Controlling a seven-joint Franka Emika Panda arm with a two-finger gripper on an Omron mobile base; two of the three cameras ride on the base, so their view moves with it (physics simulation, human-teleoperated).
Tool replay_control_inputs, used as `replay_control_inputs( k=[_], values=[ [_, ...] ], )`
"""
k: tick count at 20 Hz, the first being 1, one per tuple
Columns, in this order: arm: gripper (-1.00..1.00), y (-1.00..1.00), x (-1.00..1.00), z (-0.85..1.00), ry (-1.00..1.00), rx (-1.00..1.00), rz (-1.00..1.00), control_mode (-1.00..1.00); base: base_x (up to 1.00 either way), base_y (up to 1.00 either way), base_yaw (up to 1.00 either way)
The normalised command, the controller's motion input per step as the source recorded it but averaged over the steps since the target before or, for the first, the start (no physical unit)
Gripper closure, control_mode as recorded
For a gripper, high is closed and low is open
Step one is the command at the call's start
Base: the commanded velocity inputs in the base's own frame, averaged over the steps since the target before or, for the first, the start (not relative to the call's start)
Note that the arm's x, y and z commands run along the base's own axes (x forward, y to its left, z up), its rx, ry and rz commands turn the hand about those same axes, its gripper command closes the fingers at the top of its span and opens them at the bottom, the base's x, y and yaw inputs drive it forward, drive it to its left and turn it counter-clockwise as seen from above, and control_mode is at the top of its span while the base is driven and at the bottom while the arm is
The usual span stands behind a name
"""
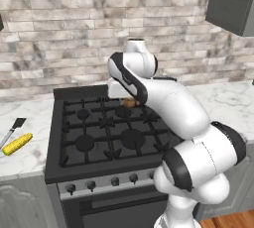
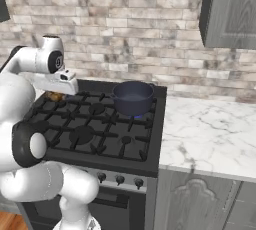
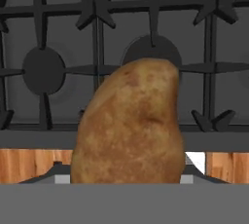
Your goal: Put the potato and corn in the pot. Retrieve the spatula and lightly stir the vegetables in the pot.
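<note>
My gripper (image 1: pixel 128 99) hangs over the back of the stove, shut on the brown potato (image 1: pixel 129 103). In the right base view the potato (image 2: pixel 54 96) shows just under the hand, left of the dark blue-grey pot (image 2: pixel 132 97) on the back right burner. Seen from the hand, the potato (image 3: pixel 130 125) looms large and hides the fingertips, with burner grates below it. The yellow corn (image 1: pixel 17 143) lies on the left counter. The spatula (image 1: pixel 12 129), with its black blade, lies just behind the corn.
The black stove (image 1: pixel 106 128) has raised grates and a row of knobs (image 1: pixel 101 181) along its front. A marble counter (image 2: pixel 210 129) stretches to the right. A grey cabinet (image 2: pixel 230 9) hangs above it. A small blue flame (image 2: pixel 137 116) burns under the pot.
</note>
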Motion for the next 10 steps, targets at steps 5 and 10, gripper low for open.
replay_control_inputs(
  k=[5, 10],
  values=[
    [1.00, -0.90, 0.17, 0.02, -0.30, 0.00, 0.03, -1.00, 0.00, 0.00, 0.00],
    [1.00, -0.95, 0.35, 0.01, -0.31, 0.00, 0.07, -1.00, 0.00, 0.00, 0.00]
  ],
)
